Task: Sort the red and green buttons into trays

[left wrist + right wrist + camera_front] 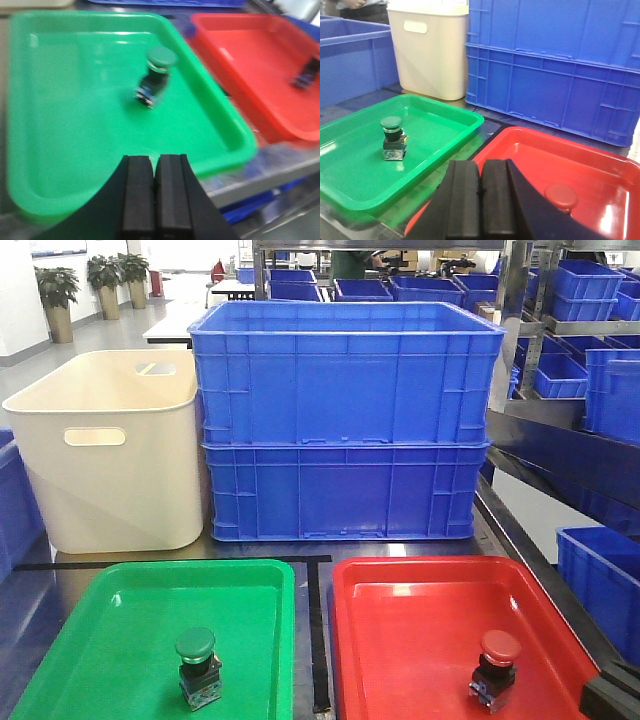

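Front view showed green button (197, 665) upright in green tray (120, 620), toward three o'clock; red button (495, 668) likewise in red tray (420, 610). Sorting looked complete. My left gripper (155, 195) and right gripper (480, 200) hung with pads pressed together, empty (right one low over red tray's near edge). Risk: careless retreat clipping tray rim, toppling button.

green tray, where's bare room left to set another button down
The green tray is bare everywhere except around the green button just right of its middle: the back toward the cream tub is free, as is the left side.
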### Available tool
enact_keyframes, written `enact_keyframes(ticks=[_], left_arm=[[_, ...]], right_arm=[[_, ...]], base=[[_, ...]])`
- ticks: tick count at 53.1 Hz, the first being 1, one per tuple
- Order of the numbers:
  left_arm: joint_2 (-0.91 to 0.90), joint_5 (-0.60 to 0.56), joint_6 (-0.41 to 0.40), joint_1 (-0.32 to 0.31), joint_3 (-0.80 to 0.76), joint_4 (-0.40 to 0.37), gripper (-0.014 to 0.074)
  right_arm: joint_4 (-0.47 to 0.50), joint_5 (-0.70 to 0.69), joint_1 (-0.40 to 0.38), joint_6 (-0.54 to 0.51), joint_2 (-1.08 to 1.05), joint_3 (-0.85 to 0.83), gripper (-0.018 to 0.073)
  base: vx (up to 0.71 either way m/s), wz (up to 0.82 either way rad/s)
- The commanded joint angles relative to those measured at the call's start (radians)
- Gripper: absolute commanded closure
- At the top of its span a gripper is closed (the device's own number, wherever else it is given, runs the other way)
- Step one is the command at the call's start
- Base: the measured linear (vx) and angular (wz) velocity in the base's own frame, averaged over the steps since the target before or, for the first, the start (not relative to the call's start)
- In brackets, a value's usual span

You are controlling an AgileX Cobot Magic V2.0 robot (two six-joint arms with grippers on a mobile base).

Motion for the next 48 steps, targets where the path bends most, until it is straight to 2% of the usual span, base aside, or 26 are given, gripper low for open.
enact_keyframes(ticks=[1, 6, 31, 35, 39, 43, 48], left_arm=[[-0.039, -0.152, 0.033, -0.003, 0.005, -0.082, 0.0603], [-0.046, -0.159, 0.031, -0.003, 0.008, -0.106, 0.0602], [-0.043, -0.161, 0.031, -0.003, 0.008, -0.101, 0.0602], [-0.052, -0.201, 0.071, 0.001, 0.030, -0.035, 0.0602], [-0.099, -0.287, 0.116, 0.030, 0.090, 0.059, 0.0602], [-0.178, -0.373, 0.116, 0.089, 0.186, 0.090, 0.0602], [-0.315, -0.444, 0.116, 0.178, 0.312, 0.091, 0.0602]], right_arm=[[0.000, 0.033, -0.005, 0.006, -0.018, -0.023, 0.0569], [0.001, 0.013, -0.005, 0.006, -0.022, -0.023, 0.0569], [0.001, 0.011, -0.005, 0.006, -0.022, -0.023, 0.0569], [0.001, 0.011, -0.005, 0.006, -0.022, -0.023, 0.0569], [0.001, 0.011, -0.005, 0.006, -0.022, -0.023, 0.0569], [0.001, 0.012, -0.005, 0.006, -0.022, -0.023, 0.0569], [0.001, 0.007, -0.005, 0.006, -0.022, -0.023, 0.0569]], base=[[0.00, 0.00], [0.00, 0.00], [0.00, 0.00], [0.00, 0.00], [0.00, 0.00], [0.00, 0.00], [0.00, 0.00]])
